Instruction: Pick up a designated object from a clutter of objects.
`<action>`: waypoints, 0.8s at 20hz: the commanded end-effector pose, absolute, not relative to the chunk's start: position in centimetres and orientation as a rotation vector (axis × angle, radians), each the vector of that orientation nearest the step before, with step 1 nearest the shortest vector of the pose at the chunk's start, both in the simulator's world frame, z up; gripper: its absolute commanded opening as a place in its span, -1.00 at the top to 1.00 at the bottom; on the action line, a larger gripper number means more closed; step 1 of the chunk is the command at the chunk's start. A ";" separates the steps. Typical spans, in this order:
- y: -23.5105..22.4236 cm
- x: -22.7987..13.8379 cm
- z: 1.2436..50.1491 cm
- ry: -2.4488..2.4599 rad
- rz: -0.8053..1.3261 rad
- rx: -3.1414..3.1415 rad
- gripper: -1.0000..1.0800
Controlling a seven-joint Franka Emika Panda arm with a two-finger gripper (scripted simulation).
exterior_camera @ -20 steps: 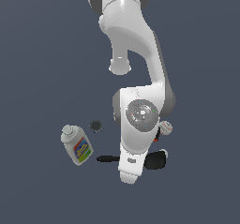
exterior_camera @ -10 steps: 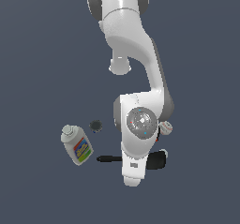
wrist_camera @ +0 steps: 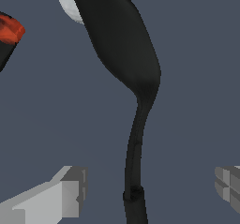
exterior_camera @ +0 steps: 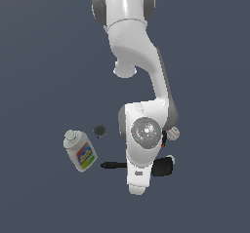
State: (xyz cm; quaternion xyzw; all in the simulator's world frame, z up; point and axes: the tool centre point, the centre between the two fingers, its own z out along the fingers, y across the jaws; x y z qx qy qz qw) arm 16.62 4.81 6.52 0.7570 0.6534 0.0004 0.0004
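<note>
**Spatula handle between my spread fingers, ready for the pinch**

Spatula first: the all-black spatula with the long thin handle and broad rounded-square blade (exterior_camera: 163, 167) lies flat on the dark grey floor (exterior_camera: 39, 56), mostly under my arm in the exterior view; handle tip pokes out toward that view's left, blade toward its right.

Going left to right in the exterior view: a white plastic bottle with a colourful label (exterior_camera: 80, 151) lies on its side, cap on, so I cannot tell what it holds; near it, a small dark round cap (exterior_camera: 99, 130); then the handle; then the white Panda arm (exterior_camera: 141, 149); then the blade, with a white red-stitched baseball (exterior_camera: 174, 133) above it.

In the wrist view the gripper (wrist_camera: 145, 190) is spread wide, the handle (wrist_camera: 133, 171) standing between its grey fingers (wrist_camera: 70, 190), nothing held; an orange-tipped black clamp (wrist_camera: 9, 31) shows at the edge.

I judge the step is closing on the handle; I'd want it centred, low enough to catch the thin shaft, then squeeze squarely so it doesn't twist; the blade's weight may tip it.
</note>
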 end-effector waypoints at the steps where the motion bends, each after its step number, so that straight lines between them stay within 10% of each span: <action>1: 4.8 16.5 5.0 2.055 0.000 2.377 -0.92; 9: 4.8 16.7 3.8 2.056 0.000 2.376 -0.92; 10: 4.8 16.7 3.8 2.056 0.000 2.376 1.00; 16: 4.8 16.7 3.8 2.056 0.000 2.376 1.00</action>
